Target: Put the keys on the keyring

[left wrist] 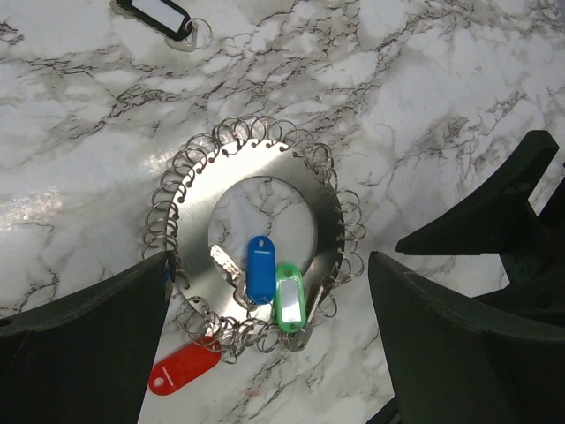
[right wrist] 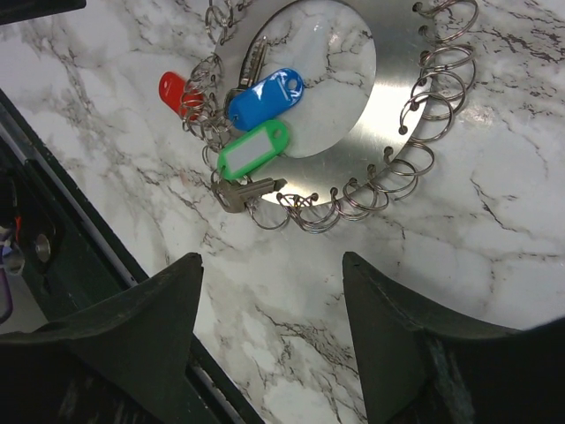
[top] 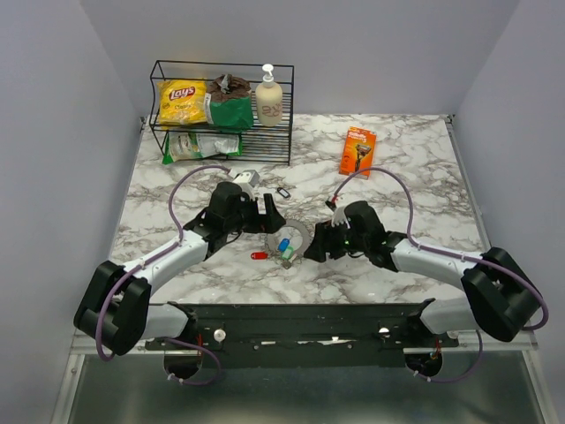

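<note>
The keyring (top: pixel 300 231) lies flat in the middle of the marble worktop (top: pixel 415 177), between the two arms. It is a flat silvery ring with small wire loops all round its outer edge. From the left wrist camera its plate (left wrist: pixel 199 203) sits between that arm's two fingers. From the right wrist camera the same plate (right wrist: pixel 397 79) lies beyond the fingertips.

The keys (top: pixel 284 247) are bunched at the near edge of the ring. The blue key (left wrist: pixel 259 268) and the green key (left wrist: pixel 288 299) lie side by side, reaching into the ring's open middle. The red key (left wrist: pixel 184 367) lies outside the ring, on its near left. A bare metal key (right wrist: pixel 240 192) sits just beside the green one. They are tangled in among the wire loops, but I cannot tell whether each is hooked on.

The left pincer (top: pixel 267 215) is above the left side of the ring, fingers wide apart and holding nothing. The right pincer (top: pixel 318 243) is at the ring's right side, its fingers also apart with only bare marble between them.

A black-tagged key (left wrist: pixel 161 16) lies alone farther back. At the far left stands a wire rack (top: pixel 159 97) with a crisp bag (top: pixel 181 100), a green bag (top: pixel 229 110) and a soap bottle (top: pixel 268 97). An orange box (top: pixel 357 150) lies at the far right.
</note>
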